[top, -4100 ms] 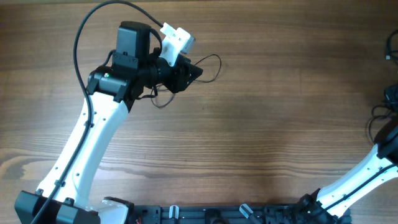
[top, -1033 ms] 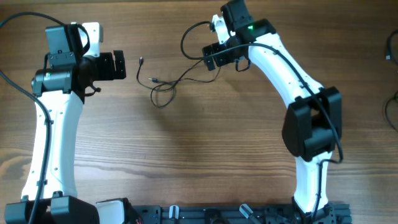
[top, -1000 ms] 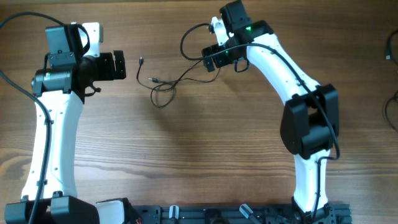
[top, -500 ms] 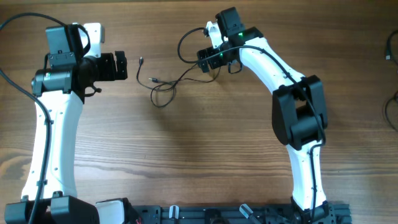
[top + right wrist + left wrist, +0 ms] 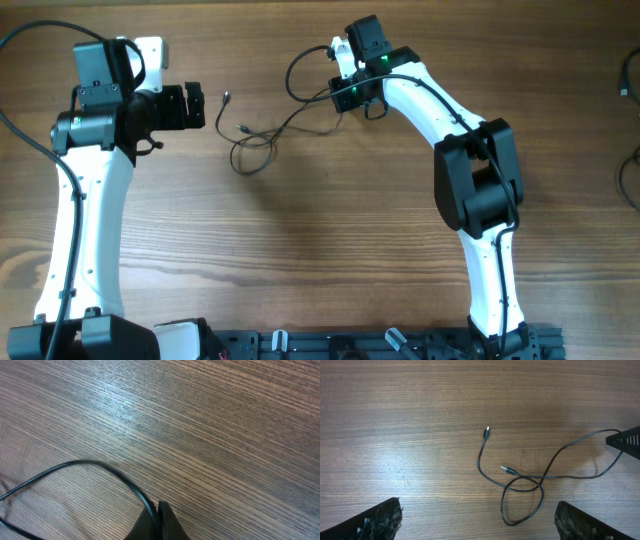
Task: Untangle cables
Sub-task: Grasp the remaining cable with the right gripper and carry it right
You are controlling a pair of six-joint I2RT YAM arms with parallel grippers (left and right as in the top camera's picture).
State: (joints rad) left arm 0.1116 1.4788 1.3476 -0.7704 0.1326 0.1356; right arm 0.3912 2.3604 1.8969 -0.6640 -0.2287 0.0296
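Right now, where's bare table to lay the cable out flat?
Bare wood below the cable, between the left arm and right arm. Crowded up top: loops lie between the open left fingers and the right fingers, shut on it.

The table (image 5: 330,250) is brown wood, and its lines run from side to side. A bright patch of light shines on the wood (image 5: 115,405). Some black cords (image 5: 630,175) poke in at the right edge. A black rail (image 5: 360,345) runs along the bottom edge.
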